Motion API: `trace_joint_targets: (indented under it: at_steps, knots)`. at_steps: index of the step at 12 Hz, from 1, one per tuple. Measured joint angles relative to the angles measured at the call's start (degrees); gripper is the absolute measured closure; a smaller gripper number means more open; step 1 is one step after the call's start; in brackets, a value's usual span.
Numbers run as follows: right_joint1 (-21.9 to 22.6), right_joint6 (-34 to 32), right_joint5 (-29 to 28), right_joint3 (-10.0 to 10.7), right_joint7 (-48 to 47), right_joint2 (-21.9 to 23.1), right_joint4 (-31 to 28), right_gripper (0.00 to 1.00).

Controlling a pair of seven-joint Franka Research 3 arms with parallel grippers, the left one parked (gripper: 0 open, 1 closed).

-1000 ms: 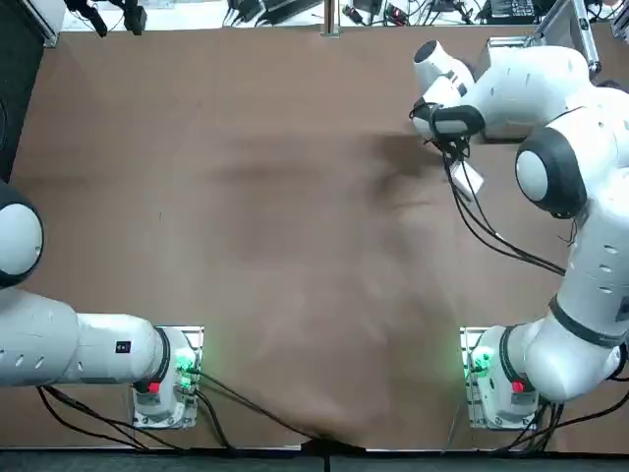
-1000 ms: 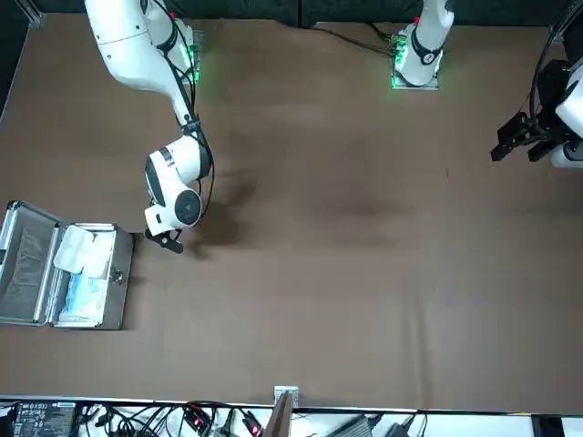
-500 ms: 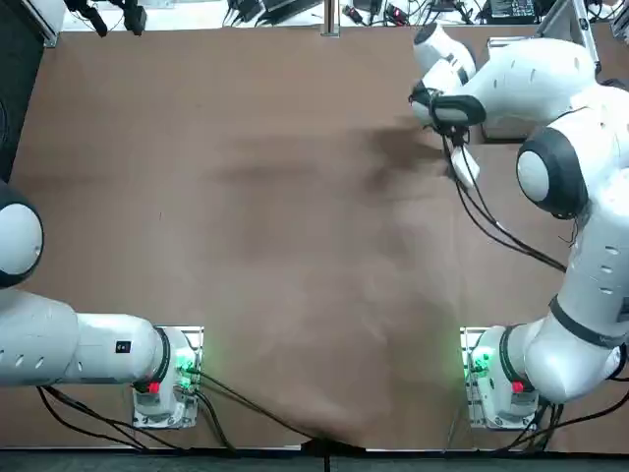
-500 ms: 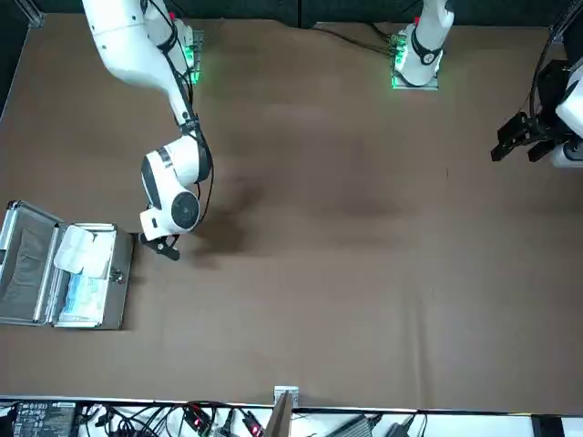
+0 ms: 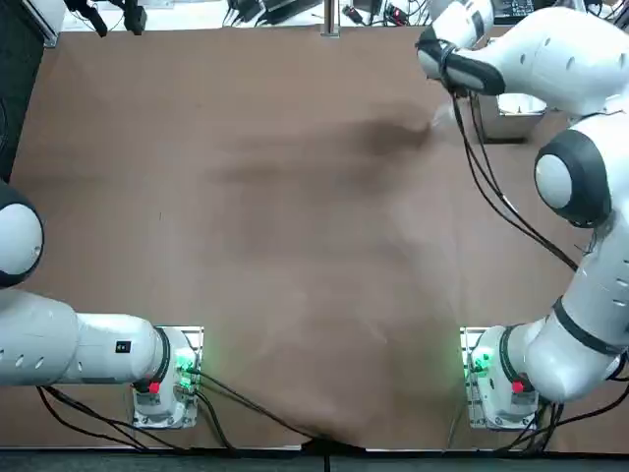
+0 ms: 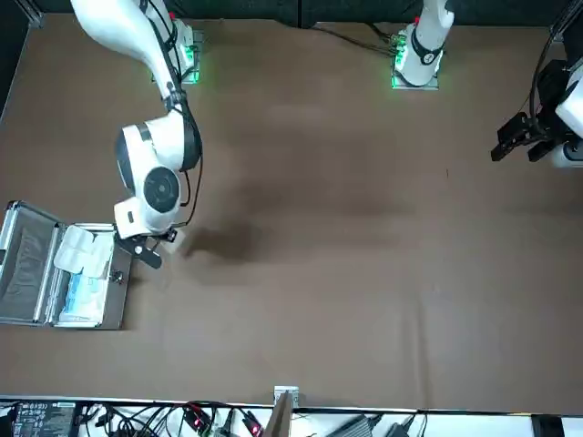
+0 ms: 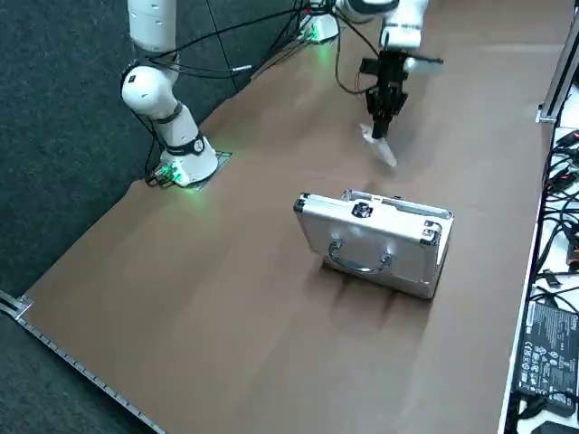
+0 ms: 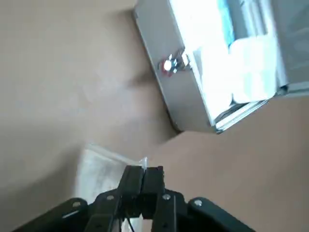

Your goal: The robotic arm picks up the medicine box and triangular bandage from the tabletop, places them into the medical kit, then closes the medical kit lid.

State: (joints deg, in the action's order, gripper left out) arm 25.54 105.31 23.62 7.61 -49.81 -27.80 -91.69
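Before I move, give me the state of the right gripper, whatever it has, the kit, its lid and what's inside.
Right gripper: shut on a packet, above the table beside the kit.
Whitish clear-edged packet: held, outside the kit.
Medical kit: on the table, open.
Medical kit lid: swung open.
White rounded piece: inside the kit.
Light blue item: inside, partly covered.

Your right gripper (image 7: 379, 133) hangs below its wrist (image 7: 402, 34), pointing down, its two black fingers (image 8: 131, 180) pressed close together. Above it, your right arm (image 6: 162, 137) bends at the joints and reaches back toward its base.
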Motion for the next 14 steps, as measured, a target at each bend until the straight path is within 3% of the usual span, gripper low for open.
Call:
trace_joint_targets:
  at_steps: [4, 8, 14]
  knots:
    - [-2.36, -2.98, 0.11, 0.5, 8.27, 1.54, 5.25, 0.99]
    - [-10.26, -3.34, 0.14, 0.92, 27.14, 1.24, 13.52, 0.99]
    - [-13.43, -0.8, 6.38, 0.91, 39.59, -4.14, 20.68, 0.99]
